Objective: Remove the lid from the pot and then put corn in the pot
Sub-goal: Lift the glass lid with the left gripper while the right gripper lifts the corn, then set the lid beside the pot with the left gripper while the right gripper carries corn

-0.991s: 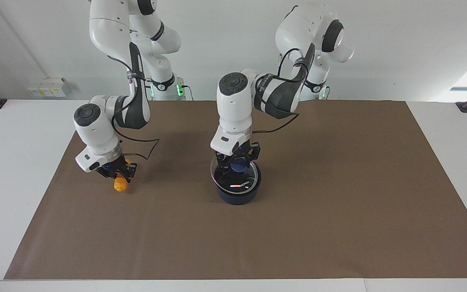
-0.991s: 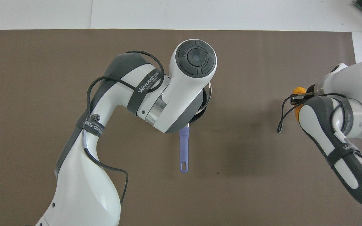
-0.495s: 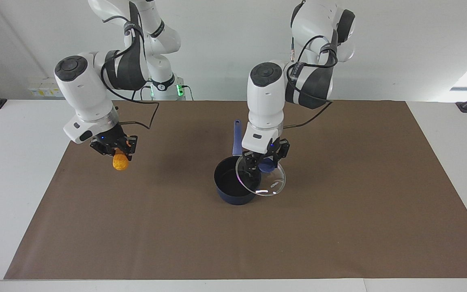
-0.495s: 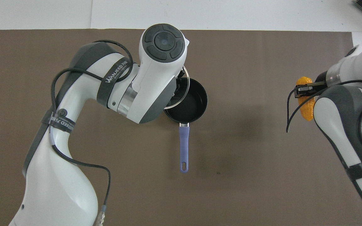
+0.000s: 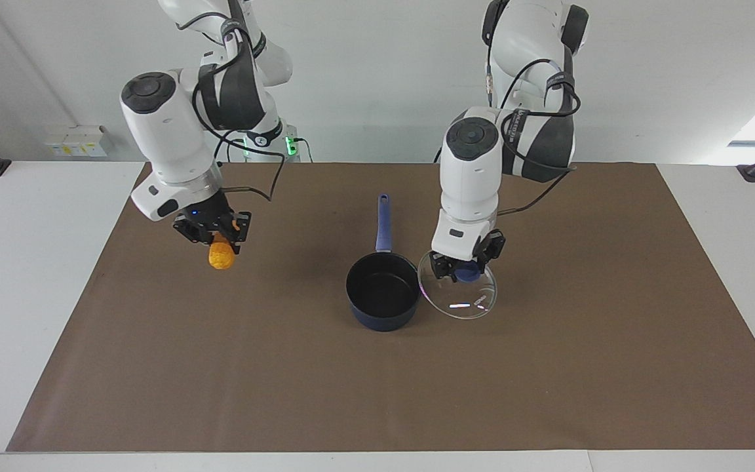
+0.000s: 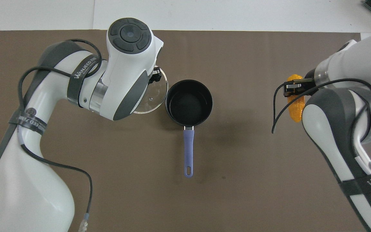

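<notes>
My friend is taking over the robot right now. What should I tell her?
Left gripper: shut on the lid's blue knob, holding the lid beside the pot, toward the left arm's end of the table. The lid is up in the air, clear of the mat.
Right gripper: shut on the corn, up in the air over the mat toward the right arm's end, not yet over the pot.
Pot: open, nothing inside, handle pointing toward the robots.
Done: lid off.
Left: carry the corn over the pot and drop it in.
</notes>
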